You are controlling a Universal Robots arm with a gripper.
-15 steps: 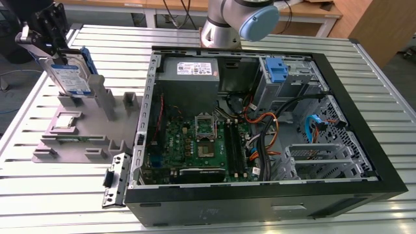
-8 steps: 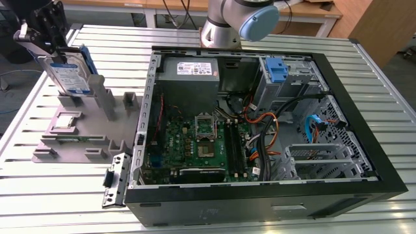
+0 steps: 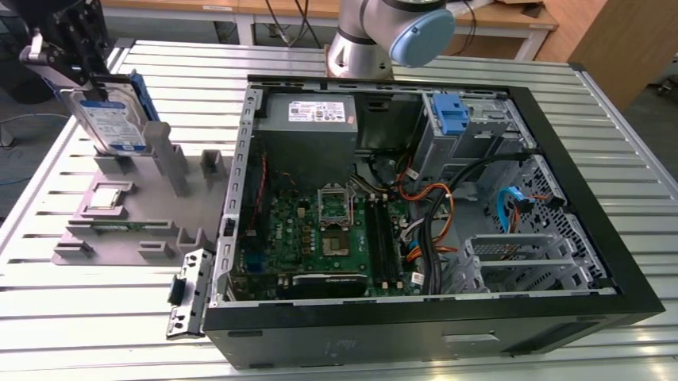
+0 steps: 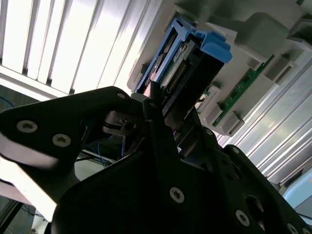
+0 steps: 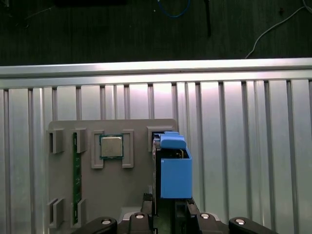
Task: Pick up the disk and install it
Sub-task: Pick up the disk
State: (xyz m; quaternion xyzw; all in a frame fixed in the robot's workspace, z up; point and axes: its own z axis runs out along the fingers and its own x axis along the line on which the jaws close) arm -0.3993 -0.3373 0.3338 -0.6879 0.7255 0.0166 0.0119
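Gripper point(image 3: 94, 86): fingers clamped on the disk point(image 3: 111, 121) — upright, at the exterior view's left.
Your lift: raise it straight and vertical — no scraping the holder point(image 3: 119, 232).

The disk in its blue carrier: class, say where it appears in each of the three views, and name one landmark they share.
Exterior view: disk upright at the exterior view's left, over the grey fixture.
Second wrist view: disk end-on, beside the fixture.
First wrist view: disk edge-on, against the fixture.
Shared landmark: the grey fixture.
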